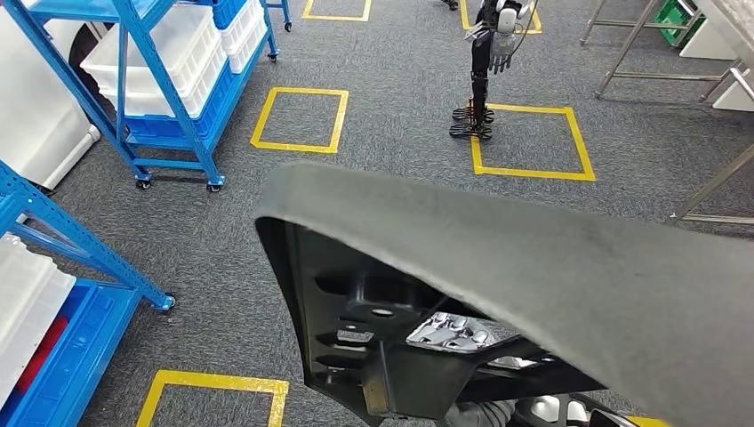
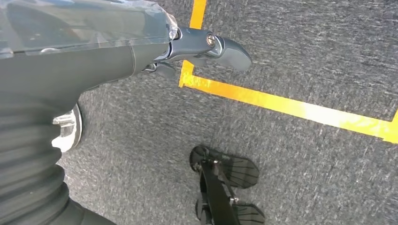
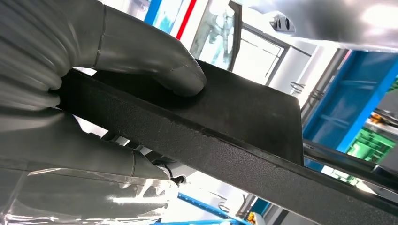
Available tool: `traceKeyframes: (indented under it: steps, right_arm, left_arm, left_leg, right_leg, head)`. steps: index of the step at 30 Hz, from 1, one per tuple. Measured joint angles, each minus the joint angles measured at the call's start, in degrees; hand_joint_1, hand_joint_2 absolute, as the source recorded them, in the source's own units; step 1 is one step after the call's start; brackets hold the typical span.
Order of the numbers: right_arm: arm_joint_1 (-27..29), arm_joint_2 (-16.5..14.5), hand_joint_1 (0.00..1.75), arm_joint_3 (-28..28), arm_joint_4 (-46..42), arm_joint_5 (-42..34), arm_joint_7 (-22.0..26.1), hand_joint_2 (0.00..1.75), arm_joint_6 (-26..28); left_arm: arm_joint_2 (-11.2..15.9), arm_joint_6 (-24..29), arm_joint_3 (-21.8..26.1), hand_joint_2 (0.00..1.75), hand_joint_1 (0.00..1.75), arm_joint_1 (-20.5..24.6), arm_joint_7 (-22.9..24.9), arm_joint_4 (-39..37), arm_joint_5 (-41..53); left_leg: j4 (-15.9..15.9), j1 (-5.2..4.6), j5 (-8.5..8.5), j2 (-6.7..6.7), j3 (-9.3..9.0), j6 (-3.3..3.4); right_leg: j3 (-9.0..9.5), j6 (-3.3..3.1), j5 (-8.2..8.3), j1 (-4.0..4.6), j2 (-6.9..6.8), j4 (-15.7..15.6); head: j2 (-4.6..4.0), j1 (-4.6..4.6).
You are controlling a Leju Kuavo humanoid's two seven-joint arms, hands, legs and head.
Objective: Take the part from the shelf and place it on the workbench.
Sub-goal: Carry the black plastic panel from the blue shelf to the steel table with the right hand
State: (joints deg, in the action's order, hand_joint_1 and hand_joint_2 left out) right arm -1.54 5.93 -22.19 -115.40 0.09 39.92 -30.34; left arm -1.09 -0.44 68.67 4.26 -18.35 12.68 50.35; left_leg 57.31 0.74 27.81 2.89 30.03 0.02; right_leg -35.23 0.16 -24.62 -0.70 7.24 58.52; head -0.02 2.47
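The part (image 1: 533, 267), a large dark panel with a grey felt-covered face and a black moulded frame beneath, was off the shelf and in the air, carried close under the head camera above grey carpet. So the first half of the task looked done: the panel had been taken, and what was left was to carry it to the workbench and set it down.

In the right wrist view, the right hand (image 3: 94, 84) gripped the panel's edge, its thick grey thumb pressed on one face and the fingers wrapped under the other. The hold looked firm, as far as that close view showed.

The left hand (image 2: 206, 47) hung over the carpet beside a line of yellow tape (image 2: 291, 105), holding nothing. One dark finger stretched out straight; the others were tucked behind the palm, so I could not tell how far the hand was spread.

A blue shelf (image 1: 169, 80) with white bins stood to the left, well apart from the panel. Another blue shelf (image 1: 62, 294) sat nearer at the lower left. Metal legs (image 1: 658, 53) at the upper right may have belonged to the workbench, but the top was cut off, so that was only a guess.

The panel hid the robot's arms and the floor beneath it. Its right side ran out of the picture, and a small silver fitting (image 1: 458, 331) under the frame was too unclear to name.
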Motion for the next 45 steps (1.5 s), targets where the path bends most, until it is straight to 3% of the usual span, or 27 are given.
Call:
traceKeyframes:
  steps: [2,4,6,7,8,10,12,13,15,17,19,21,22,23,24,26,28,30,32,34,36,37,38,39,42,43,45]
  right_arm:
    - [0.0,0.0,1.75,0.3,-0.3,0.4,0.1,1.75,-0.1]
    - [-0.1,-0.1,1.75,0.4,-0.6,1.1,0.0,1.75,0.0]
    - [-0.1,-0.1,1.75,0.4,-0.7,1.6,-0.4,1.75,0.2]
    - [-0.1,-0.1,1.75,0.4,-0.8,1.7,-0.7,1.75,0.2]
    - [-0.1,-0.1,1.75,0.4,-0.9,1.7,-1.0,1.75,0.3]
    - [-0.3,-0.2,1.75,0.5,-1.2,1.6,-1.4,1.75,0.3]
    - [-0.6,-0.2,1.75,0.6,-1.5,1.3,-1.5,1.75,0.2]
    - [-0.7,-0.2,1.75,0.6,-1.6,1.1,-1.5,1.75,0.1]
    - [-0.8,-0.3,1.75,0.6,-1.7,0.5,-1.5,1.75,-0.3]
    - [-1.1,-0.4,1.75,0.6,-1.6,0.1,-1.4,1.75,-0.8]
    - [-1.4,-0.8,1.75,0.6,-1.3,-0.1,-1.3,1.75,-1.1]
    - [-1.5,-1.0,1.75,0.6,-0.9,-0.1,-1.2,1.75,-1.2]
    - [-1.5,-1.0,1.75,0.6,-0.8,-0.1,-1.2,1.75,-1.2]
    - [-1.5,-1.1,1.75,0.6,-0.6,-0.1,-1.2,1.75,-1.2]
    - [-1.5,-1.1,1.75,0.6,-0.5,-0.1,-1.2,1.75,-1.3]
    - [-1.5,-1.2,1.75,0.6,-0.3,-0.1,-0.9,1.75,-1.5]
    - [-1.4,-1.2,1.75,0.6,-0.1,-0.1,-0.5,1.75,-1.7]
    - [-1.4,-1.3,1.75,0.6,0.1,-0.2,-0.2,1.75,-1.8]
    - [-1.8,-1.3,1.75,0.7,0.3,-0.6,-0.5,1.75,-2.0]
    - [-2.7,-1.3,1.75,0.8,0.5,-1.2,-1.3,1.75,-2.0]
    - [-3.3,-1.3,1.75,1.0,0.7,-1.6,-1.9,1.75,-1.8]
    - [-3.3,-1.3,1.75,1.2,0.8,-1.7,-2.1,1.75,-1.7]
    - [-3.3,-1.3,1.75,1.4,0.9,-1.8,-2.2,1.75,-1.6]
    - [-3.3,-1.3,1.75,1.6,1.0,-1.8,-2.3,1.75,-1.5]
    - [-3.6,-1.3,1.75,1.9,1.0,-1.8,-2.2,1.75,-1.2]
    - [-3.7,-1.3,1.75,1.9,1.0,-1.8,-2.2,1.75,-1.1]
    - [-3.9,-1.2,1.75,2.1,1.0,-1.8,-2.3,1.75,-1.0]
  left_arm:
    - [0.0,-0.3,0.0,1.75,0.00,0.2,-0.2,0.0,0.1]
    - [0.0,-0.6,0.0,1.75,0.00,0.0,-0.1,0.0,0.5]
    - [0.0,-0.7,0.0,1.75,0.00,-0.1,0.2,0.0,0.9]
    - [0.0,-0.8,0.0,1.75,0.00,0.0,0.3,0.0,1.0]
    - [0.0,-0.9,0.0,1.75,0.00,0.1,0.4,0.0,1.1]
    - [0.0,-0.9,0.0,1.75,0.00,0.3,0.5,0.0,1.2]
    - [0.0,-0.9,0.0,1.75,0.00,0.4,0.6,0.0,1.2]
    - [0.0,-0.9,0.0,1.75,0.00,0.4,0.7,0.0,1.2]
    - [-0.1,-0.6,0.0,1.75,0.00,0.5,1.1,0.0,0.9]
    - [-0.1,-0.2,0.1,1.75,0.00,0.6,1.3,0.0,0.6]
    - [-0.1,0.2,0.3,1.75,0.00,0.5,1.4,0.0,0.3]
    - [-0.1,0.4,0.6,1.75,0.00,0.2,1.4,0.0,0.1]
    - [-0.1,0.4,0.7,1.75,0.00,0.1,1.4,0.0,0.1]
    - [-0.1,0.4,0.9,1.75,0.00,0.1,1.4,0.0,0.0]
    - [0.0,0.5,1.0,1.75,0.00,0.1,1.5,0.0,-0.1]
    - [0.0,1.0,1.3,1.75,0.00,0.1,1.6,0.0,-0.5]
    - [0.0,1.7,1.7,1.75,0.00,0.1,1.7,0.0,-1.0]
    - [0.1,2.1,2.2,1.75,0.00,0.3,1.7,0.0,-1.4]
    - [0.5,2.1,2.6,1.75,0.00,0.4,1.5,0.1,-1.6]
    - [0.9,1.7,2.8,1.75,0.00,0.3,1.4,0.1,-1.5]
    - [1.3,1.3,2.8,1.75,0.00,0.1,1.4,0.1,-1.4]
    - [1.4,1.2,2.8,1.75,0.00,0.2,1.4,0.1,-1.3]
    - [1.6,1.1,2.8,1.75,0.00,0.2,1.4,0.1,-1.3]
    - [1.7,1.1,2.8,1.75,0.00,0.3,1.4,0.1,-1.2]
    - [1.8,0.8,2.8,1.75,0.00,0.5,1.3,0.1,-1.1]
    - [1.9,0.7,2.8,1.75,0.00,0.5,1.3,0.1,-1.1]
    - [2.0,0.3,2.8,1.75,0.00,0.7,1.3,0.1,-1.0]
  left_leg:
    - [-0.6,0.04,-0.56,-1.46,-0.06,0.93]
    - [-0.8,-0.22,-0.77,-3.06,0.12,1.47]
    - [-0.7,-0.51,-0.78,-4.72,0.39,1.57]
    - [-0.7,-0.59,-0.78,-5.51,0.47,1.59]
    - [-0.6,-0.65,-0.76,-6.25,0.48,1.56]
    - [-0.6,-0.81,-0.64,-7.52,0.36,1.38]
    - [-0.4,-1.05,-0.46,-8.51,0.22,0.94]
    - [-0.4,-1.12,-0.40,-9.02,0.16,0.67]
    - [-0.3,-1.05,-0.20,-9.54,0.06,0.04]
    - [1.7,-0.78,1.38,-7.18,0.78,-0.63]
    - [8.1,-0.48,5.06,-4.05,3.61,-1.14]
    - [15.4,-0.36,7.81,-3.29,6.97,-1.43]
    - [16.6,-0.26,7.63,-3.25,7.57,-1.53]
    - [15.3,-0.09,6.26,-3.16,7.02,-1.61]
    - [11.9,0.15,4.09,-2.79,5.43,-1.70]
    - [4.1,0.66,0.90,-0.36,1.86,-1.74]
    - [0.7,0.70,0.30,1.34,0.40,-1.38]
    - [0.4,0.50,0.07,0.41,0.40,-0.59]
    - [0.0,0.50,-0.42,-1.05,0.45,0.37]
    - [-0.2,0.29,-0.67,-2.71,0.60,1.04]
    - [-0.2,-0.05,-0.68,-4.36,0.82,1.25]
    - [-0.2,-0.17,-0.67,-5.13,0.89,1.28]
    - [-0.2,-0.24,-0.65,-5.85,0.90,1.27]
    - [-0.2,-0.29,-0.62,-6.51,0.85,1.23]
    - [-0.1,-0.65,-0.30,-8.19,0.54,0.72]
    - [0.0,-0.77,-0.19,-8.76,0.47,0.46]
    - [-0.1,-0.84,-0.05,-10.02,0.29,-0.09]
  right_leg:
    - [-1.20,0.43,-1.82,0.21,-2.80,2.5]
    - [-4.30,0.66,-5.78,0.23,-5.99,9.3]
    - [-6.94,0.91,-8.17,0.02,-6.67,15.5]
    - [-6.80,0.96,-7.85,-0.05,-6.84,15.8]
    - [-5.39,0.95,-6.60,-0.07,-7.17,13.7]
    - [-0.40,0.57,-3.59,0.19,-9.27,5.4]
    - [2.60,-0.08,-2.35,0.67,-10.94,0.0]
    - [2.74,-0.37,-2.43,0.91,-10.97,-0.6]
    - [2.56,-0.87,-2.03,0.81,-9.63,-0.8]
    - [2.55,-1.52,-1.55,0.46,-8.49,-1.3]
    - [2.39,-1.97,-1.23,0.33,-7.34,-1.5]
    - [2.14,-2.05,-1.05,0.37,-5.88,-1.4]
    - [2.08,-2.01,-0.99,0.36,-5.10,-1.3]
    - [2.07,-1.91,-0.95,0.34,-4.33,-1.2]
    - [2.09,-1.77,-0.96,0.28,-3.58,-1.1]
    - [1.88,-1.24,-1.04,0.23,-2.19,-0.6]
    - [1.33,-0.43,-0.85,0.16,-0.95,-0.3]
    - [0.81,0.39,-0.43,0.01,0.11,-0.5]
    - [-0.19,0.89,-1.46,0.06,-1.77,1.1]
    - [-3.01,1.12,-4.92,0.16,-5.29,7.0]
    - [-6.45,1.28,-8.11,0.05,-6.60,14.5]
    - [-7.16,1.30,-8.41,-0.01,-6.80,16.3]
    - [-6.67,1.25,-7.63,-0.03,-6.99,15.7]
    - [-4.99,1.12,-6.04,0.00,-7.42,12.9]
    - [1.39,0.20,-2.19,0.78,-10.97,1.5]
    - [2.14,-0.11,-1.98,1.08,-11.62,-0.2]
    - [2.00,-0.66,-1.94,1.30,-10.61,-0.6]
  head:
    - [0.00,0.00]
    - [0.00,0.00]
    - [0.00,0.00]
    - [0.00,0.00]
    - [0.00,0.00]
    - [0.00,0.00]
    - [0.00,0.01]
    - [0.00,0.01]
    - [0.00,0.01]
    - [0.00,0.00]
    - [0.00,0.00]
    - [0.00,0.00]
    - [0.00,0.00]
    - [0.00,0.00]
    - [0.00,0.00]
    - [0.00,0.00]
    - [0.00,0.01]
    - [0.00,0.01]
    - [0.00,0.00]
    - [0.00,0.00]
    - [0.00,0.00]
    - [0.00,0.00]
    - [0.00,0.00]
    - [0.00,0.00]
    - [0.00,0.00]
    - [0.00,0.00]
    - [0.00,0.01]
